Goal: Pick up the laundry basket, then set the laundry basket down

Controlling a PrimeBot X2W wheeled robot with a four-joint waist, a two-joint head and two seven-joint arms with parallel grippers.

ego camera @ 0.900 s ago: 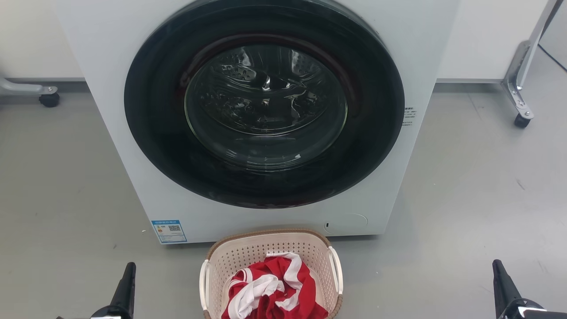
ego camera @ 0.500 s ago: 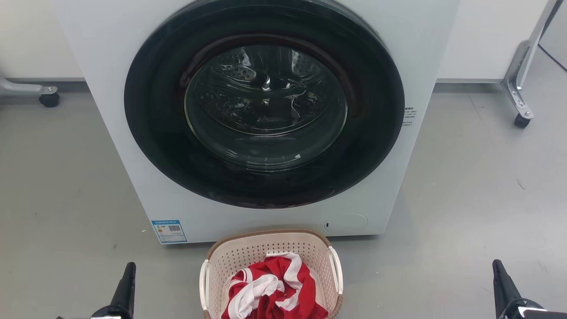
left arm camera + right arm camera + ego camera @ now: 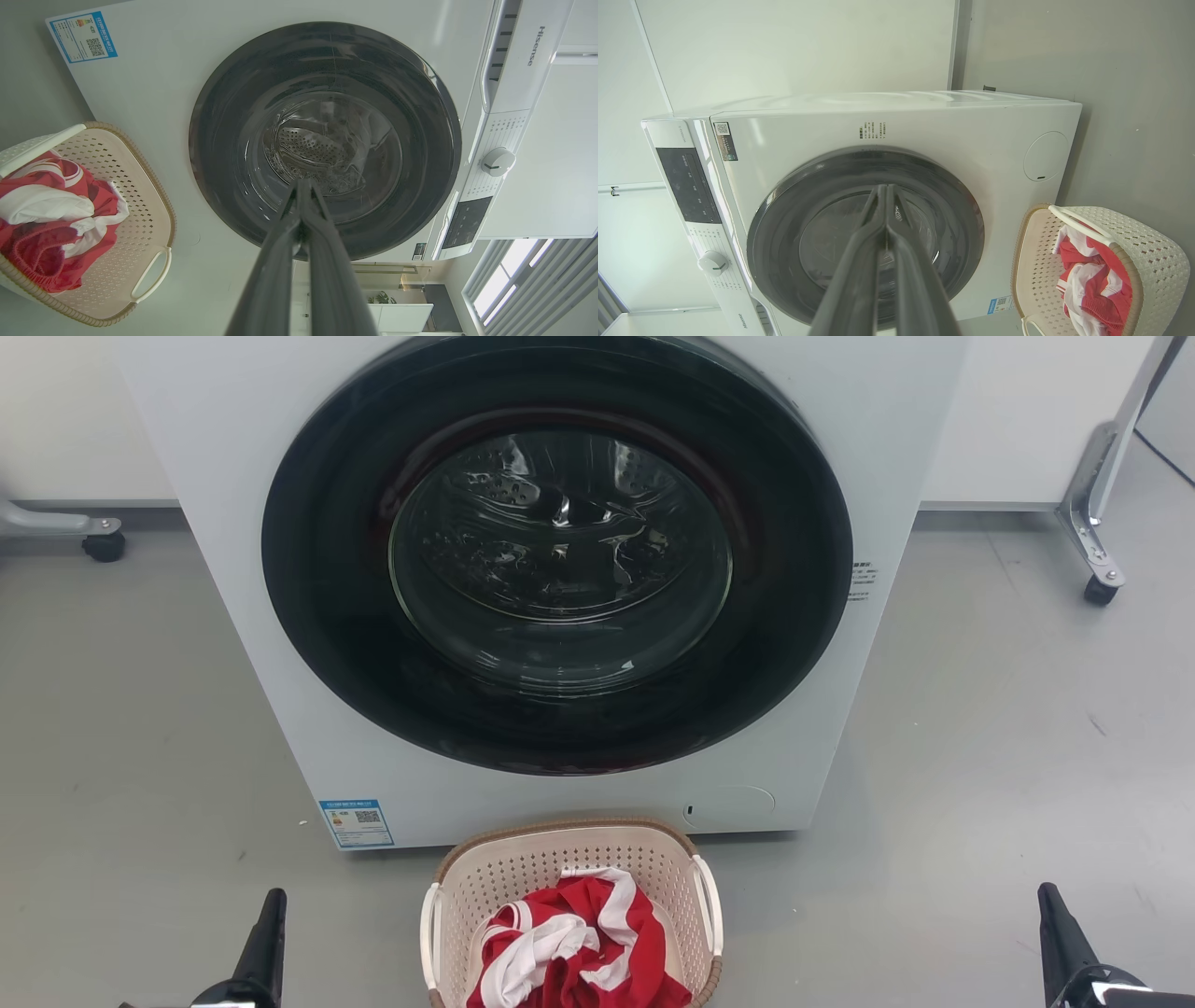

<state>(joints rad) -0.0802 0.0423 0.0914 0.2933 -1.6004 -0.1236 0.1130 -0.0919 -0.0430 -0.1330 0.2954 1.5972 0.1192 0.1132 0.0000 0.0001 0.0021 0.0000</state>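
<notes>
Laundry basket (image 3: 560, 863) sits between the closed, empty left gripper (image 3: 273, 902) and right gripper (image 3: 1047, 896).

Bottom centre, I see the laundry basket (image 3: 523, 870) holding red-and-white cloth (image 3: 579, 947), just below the washing machine (image 3: 560, 569); my left gripper (image 3: 266, 938) lower left, right gripper (image 3: 1060, 933) lower right.

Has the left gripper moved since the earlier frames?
No. The left gripper holds the same spot relative to the blue label on the washing machine, left of the laundry basket.
</notes>
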